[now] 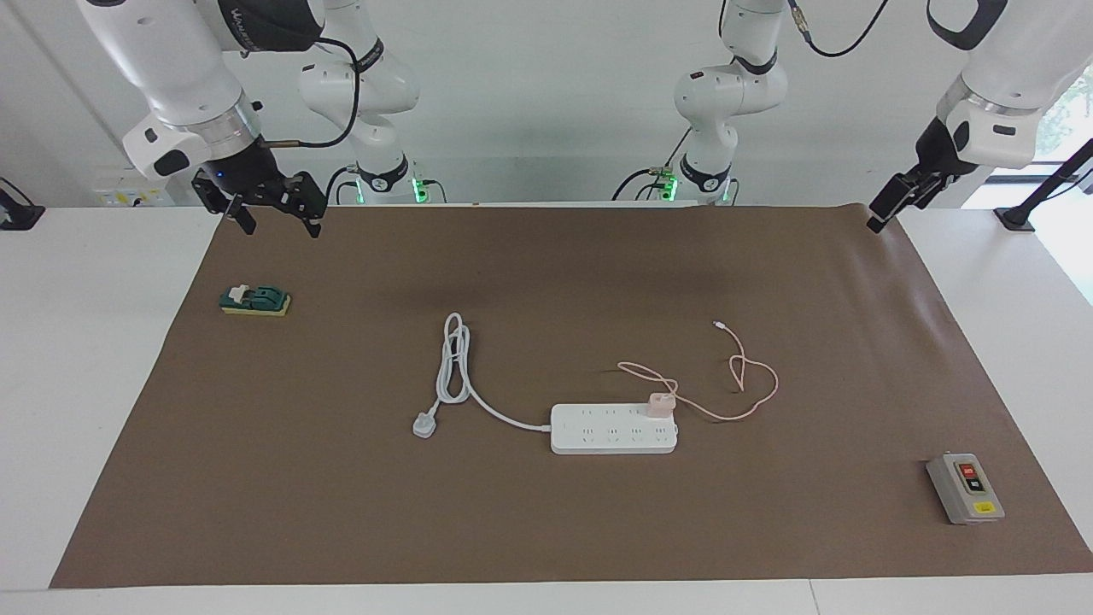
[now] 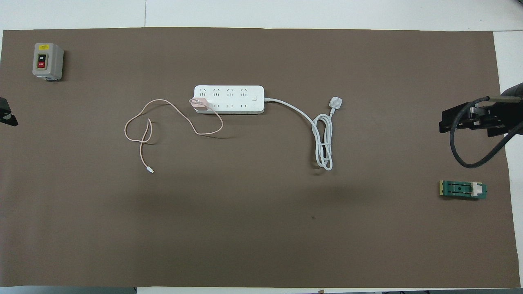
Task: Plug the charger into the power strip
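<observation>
The white power strip (image 1: pixel 613 429) lies flat in the middle of the brown mat. The pink charger (image 1: pixel 660 403) stands in the strip's end socket, the end toward the left arm. Its thin pink cable (image 1: pixel 751 384) lies looped on the mat beside it. From above, the charger (image 2: pixel 198 103) sits on the strip (image 2: pixel 229 99). My left gripper (image 1: pixel 875 222) hangs open and empty over the mat's edge at the left arm's end; only its tip (image 2: pixel 7 118) shows from above. My right gripper (image 1: pixel 280 229) waits open and empty over the mat's edge at the right arm's end, also seen from above (image 2: pixel 445 122).
The strip's thick white cord ends in a white three-pin plug (image 1: pixel 424 424) lying loose on the mat. A grey box with red and black buttons (image 1: pixel 965 489) sits toward the left arm's end. A green switch block (image 1: pixel 254 301) lies toward the right arm's end.
</observation>
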{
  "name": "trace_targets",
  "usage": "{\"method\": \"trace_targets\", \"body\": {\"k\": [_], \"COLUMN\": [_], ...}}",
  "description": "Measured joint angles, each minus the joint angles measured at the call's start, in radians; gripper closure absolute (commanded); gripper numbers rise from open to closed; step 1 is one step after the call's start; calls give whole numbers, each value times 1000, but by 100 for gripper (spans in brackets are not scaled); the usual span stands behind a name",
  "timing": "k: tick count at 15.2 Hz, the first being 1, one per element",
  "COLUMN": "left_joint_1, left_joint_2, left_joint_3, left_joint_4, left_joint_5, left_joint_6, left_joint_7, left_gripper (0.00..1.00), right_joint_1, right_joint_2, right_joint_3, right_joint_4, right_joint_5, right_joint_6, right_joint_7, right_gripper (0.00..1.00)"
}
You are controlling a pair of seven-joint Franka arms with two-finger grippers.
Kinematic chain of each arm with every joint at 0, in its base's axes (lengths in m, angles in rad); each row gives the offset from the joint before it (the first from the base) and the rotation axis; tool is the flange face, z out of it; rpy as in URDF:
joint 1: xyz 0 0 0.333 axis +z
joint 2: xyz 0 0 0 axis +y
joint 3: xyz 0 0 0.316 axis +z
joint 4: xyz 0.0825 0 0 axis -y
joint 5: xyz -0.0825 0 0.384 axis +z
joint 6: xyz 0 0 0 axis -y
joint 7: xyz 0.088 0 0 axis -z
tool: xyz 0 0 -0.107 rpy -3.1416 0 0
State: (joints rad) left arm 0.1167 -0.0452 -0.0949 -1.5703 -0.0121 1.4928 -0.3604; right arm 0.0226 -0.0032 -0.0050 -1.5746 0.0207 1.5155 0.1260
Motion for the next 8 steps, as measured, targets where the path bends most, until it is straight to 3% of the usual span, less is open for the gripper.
{"method": "trace_targets", "body": {"k": [4, 8], "left_joint_1": [-17, -43], "left_joint_2": [-2, -2], "left_joint_3": [-26, -38], "left_joint_4": [-21, -25], "left_joint_5": [-17, -18], "left_joint_6": [-4, -5], "left_joint_7": [11, 194], "left_gripper": [0, 0], "right_joint_1": [0, 0], "right_joint_2": [0, 0], "right_joint_3": [0, 0], "right_joint_4": [0, 0], "right_joint_5": [0, 0], "right_joint_6": [0, 0], "right_joint_7": [0, 0], "right_gripper": [0, 0]}}
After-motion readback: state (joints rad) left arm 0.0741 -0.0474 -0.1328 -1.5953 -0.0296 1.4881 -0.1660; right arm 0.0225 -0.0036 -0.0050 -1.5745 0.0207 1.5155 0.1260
